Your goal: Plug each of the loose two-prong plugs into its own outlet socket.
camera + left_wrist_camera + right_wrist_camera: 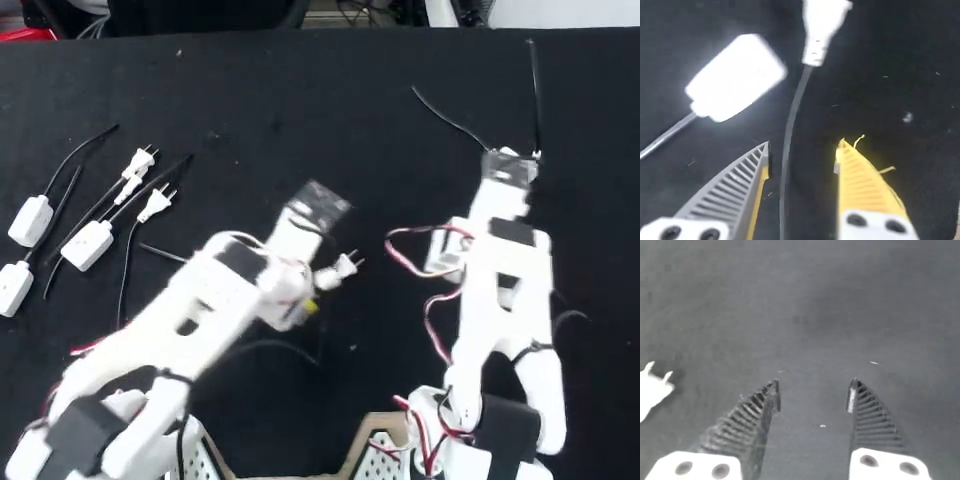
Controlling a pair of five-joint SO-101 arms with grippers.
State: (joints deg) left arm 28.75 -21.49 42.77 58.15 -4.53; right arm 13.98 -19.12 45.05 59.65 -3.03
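Two pincers gape; one plug lies just ahead of the left pincer.
Its cord runs back between that pincer's wide-set fingers, unclamped, long axis in line with the reach; a socket lies just beside the plug. The right pincer, equally wide, hangs over bare black cloth, the plug well off to one side. The left is nearer, I judge; room around is ample.

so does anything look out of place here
One plug lies beside a socket in the middle, far from the other plugs and the sockets grouped at the left. Nothing looks damaged or spilled.
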